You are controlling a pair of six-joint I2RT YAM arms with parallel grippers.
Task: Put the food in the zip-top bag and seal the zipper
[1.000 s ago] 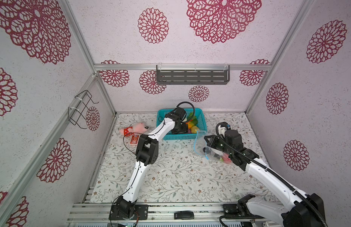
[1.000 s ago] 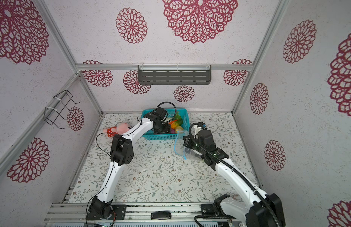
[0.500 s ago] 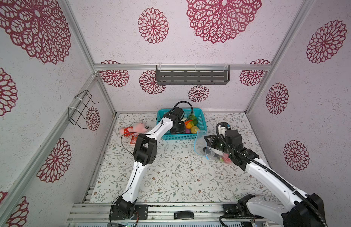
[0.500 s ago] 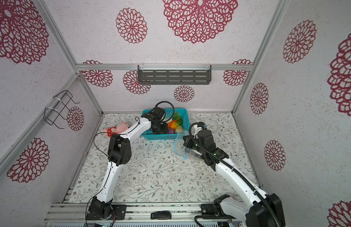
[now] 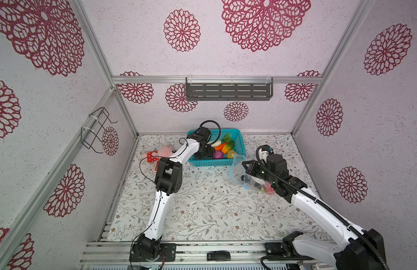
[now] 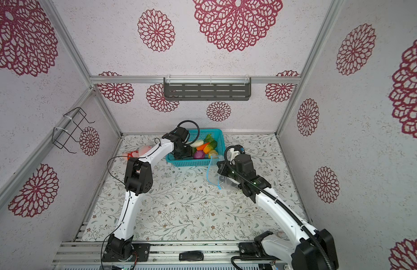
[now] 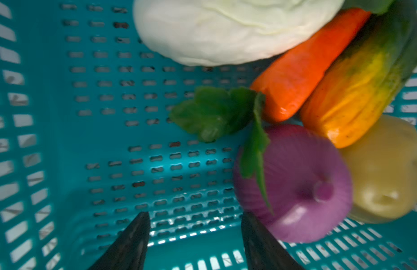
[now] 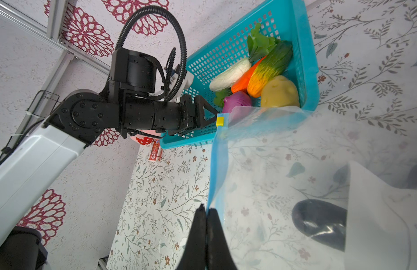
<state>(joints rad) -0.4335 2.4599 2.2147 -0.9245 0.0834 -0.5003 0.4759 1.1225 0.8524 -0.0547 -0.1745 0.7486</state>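
Left gripper [image 7: 194, 224]: two dark fingers spread, nothing between them, tips low inside the teal basket [image 7: 27, 140]. One finger sits just beside the purple onion [image 7: 296, 182]; contact cannot be told. Right gripper [image 8: 207, 210]: fingers pressed together, pinching the light-blue zipper [image 8: 216, 163] along the edge of the zip-top bag [image 8: 284, 163], that edge lifted. The bag lies on the floral table [image 5: 202, 205] just in front of the basket's right corner, under the right wrist. Count in basket: one onion, one carrot [image 7: 303, 70], one white vegetable [image 7: 226, 30], one green-to-orange vegetable [image 7: 357, 93], one yellow potato [image 7: 385, 170], and green leaves [image 7: 212, 114] in at least two sprigs. Count in bag: one dark eggplant [image 8: 319, 222], one red pepper [image 5: 268, 188]. One yellow slider [image 8: 219, 121] at the zipper's far end. One basket, one bag, two arms. Hard to read: the pepper is a red blur half under the right arm in a top view. The bag's white label patch [image 8: 378, 210] cuts off part of the eggplant in the right wrist view. The left gripper is mostly hidden behind its own wrist in both top views. The pink plush toy [image 5: 164, 150], left of the basket, is partly covered by the left arm. The white vegetable and the potato run off the left wrist frame.
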